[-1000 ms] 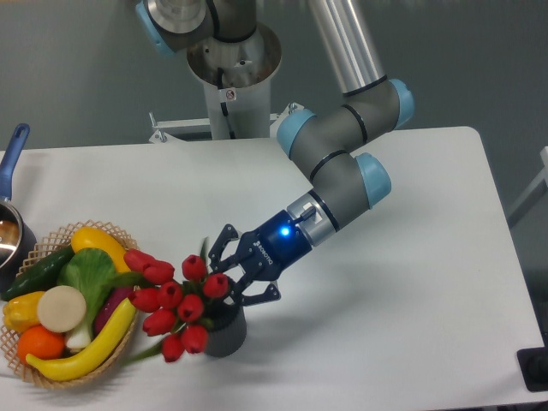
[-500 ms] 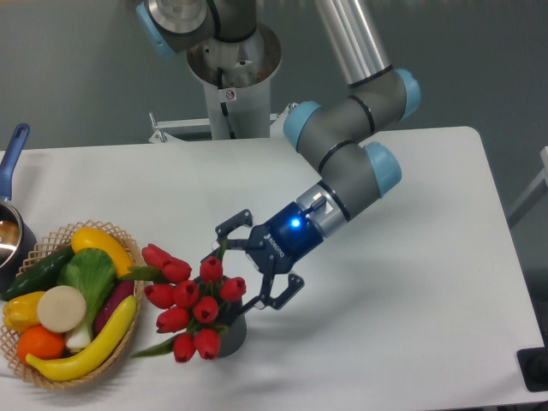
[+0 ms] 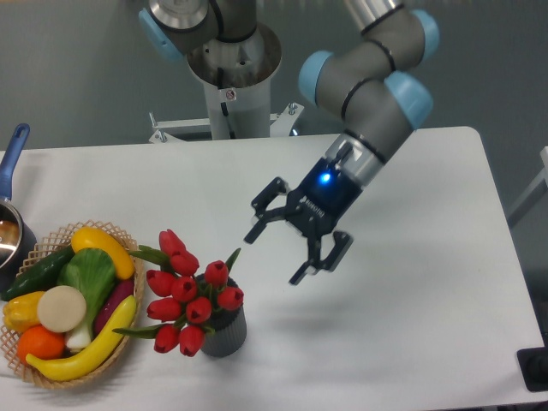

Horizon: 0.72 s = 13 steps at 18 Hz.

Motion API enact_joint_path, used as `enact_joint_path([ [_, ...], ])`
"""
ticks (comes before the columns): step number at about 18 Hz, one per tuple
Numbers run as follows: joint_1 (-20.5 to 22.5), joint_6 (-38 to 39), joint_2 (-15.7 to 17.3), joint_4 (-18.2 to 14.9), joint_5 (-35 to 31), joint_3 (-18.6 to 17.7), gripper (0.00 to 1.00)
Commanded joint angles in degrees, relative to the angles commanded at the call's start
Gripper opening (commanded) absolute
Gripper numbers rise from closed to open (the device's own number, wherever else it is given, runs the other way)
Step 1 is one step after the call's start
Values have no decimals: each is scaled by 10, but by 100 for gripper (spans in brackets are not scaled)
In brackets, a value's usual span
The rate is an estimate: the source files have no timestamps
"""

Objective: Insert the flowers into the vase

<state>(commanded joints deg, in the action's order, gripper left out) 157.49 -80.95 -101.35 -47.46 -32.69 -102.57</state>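
the red tulips (image 3: 190, 295) were seen standing in the dark grey vase (image 3: 224, 332) on the white bench (image 3: 411, 342). the hand (image 3: 278, 252) was held wide open, empty, up and to the right of them.

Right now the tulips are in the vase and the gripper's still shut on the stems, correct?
Not quite. The tulips do stand in the vase, but the camera view shows the gripper open, holding nothing, up and to the right of the bunch.
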Motion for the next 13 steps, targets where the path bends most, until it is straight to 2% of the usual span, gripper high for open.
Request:
enact_joint_path([
  [2,24,-1,15,2,-10,9,100],
  [4,46,-3,25,-1,-44,40,100],
  [6,48,-3,25,-7,-98,77,100],
  [8,47,-3,24,-7,-141,94,100],
  [11,47,-10,25,-10,-188,113,100],
  [13,48,-59,28,-24,-234,113,100],
])
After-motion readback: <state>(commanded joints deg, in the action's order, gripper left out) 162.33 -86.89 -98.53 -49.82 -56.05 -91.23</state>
